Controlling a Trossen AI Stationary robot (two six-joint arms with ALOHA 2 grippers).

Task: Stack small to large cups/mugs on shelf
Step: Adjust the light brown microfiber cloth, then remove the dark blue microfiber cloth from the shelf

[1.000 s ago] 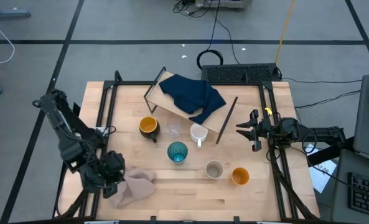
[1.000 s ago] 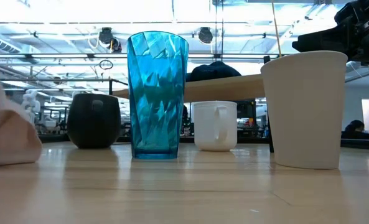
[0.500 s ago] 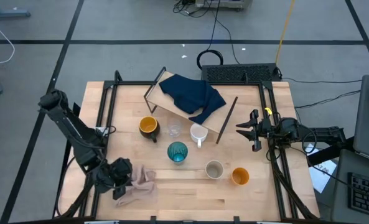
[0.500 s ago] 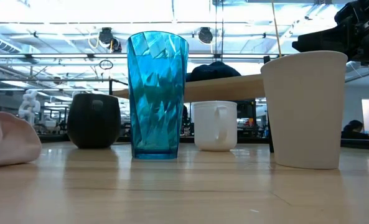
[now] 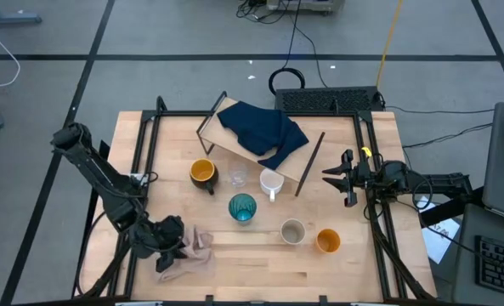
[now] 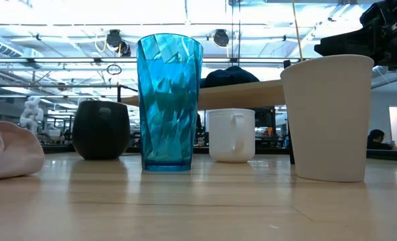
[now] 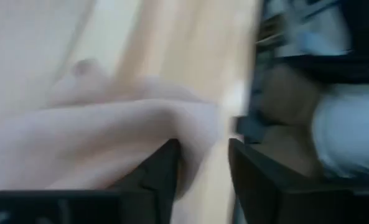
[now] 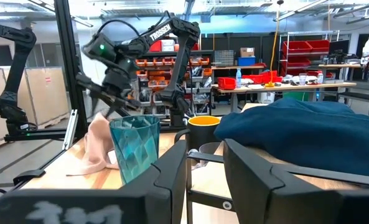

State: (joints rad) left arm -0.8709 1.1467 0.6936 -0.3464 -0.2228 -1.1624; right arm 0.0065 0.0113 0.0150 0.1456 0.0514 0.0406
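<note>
Cups stand in a loose cluster mid-tabletop, none on the shelf. Teal tumbler (image 5: 242,207) upright at centre front. Black mug with orange inside (image 5: 203,172) to its far left; tiny clear glass (image 5: 236,178) just beside that mug. White handled mug (image 5: 271,182) sits close to the shelf's near edge. Beige cup (image 5: 293,231) and orange cup (image 5: 327,241) stand side by side, apart, toward the right front.

Shelf (image 5: 235,143): light-wood board on a black wire frame, set at an angle at the back of the tabletop (image 5: 260,272). Navy cloth (image 5: 264,130) lies draped over most of it.

Left claw (image 5: 184,246) is low at the front left corner, at the pink cloth (image 5: 196,255). In the left wrist view the fingers (image 7: 152,180) stand apart, with a fold of the pink cloth reaching down between them; not clamped on it.

Right claw (image 5: 347,178) hovers at the right tabletop edge, pointing toward the shelf. Its fingers stand narrowly apart, holding nothing.
</note>
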